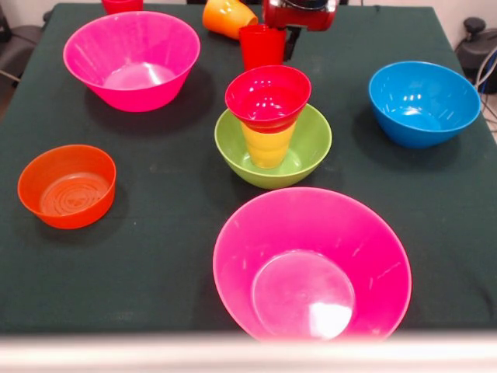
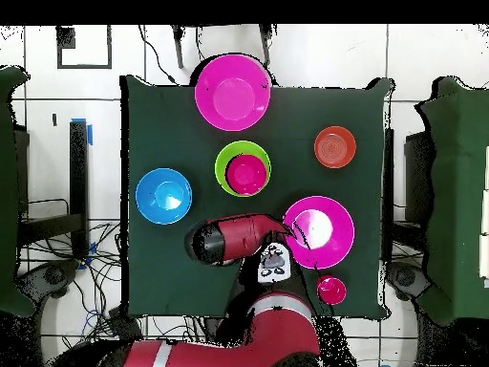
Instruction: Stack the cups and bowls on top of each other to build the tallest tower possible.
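1. My arm (image 2: pixel 239 239) reaches in over the table (image 2: pixel 153 277) from the base side; in the overhead view it is bent, with its end lying between the blue bowl (image 2: pixel 163 195) and the pink bowl (image 2: pixel 318 231) nearest the base.
2. The hand (image 1: pixel 301 14) shows only as a red and black block at the top edge of the front view, cut off by the frame; it is not released, but I can't tell whether it is clenched or grasping anything.
3. The red cup (image 1: pixel 262 45) stands upright just beside the hand; I can't tell whether they touch.
4. The orange cup (image 1: pixel 227 17) lies tilted near the red cup.
5. The tower sits mid-table: green bowl (image 1: pixel 273 148), yellow cup (image 1: pixel 268 144) upright inside it, small red bowl (image 1: pixel 268 97) on the cup's rim.
6. Overhead, the red bowl hides the yellow cup.
7. The second pink bowl (image 1: pixel 311 264) is at the near edge, its rim cut off at the bottom.
8. The orange bowl (image 1: pixel 67 186) sits apart from the rest.
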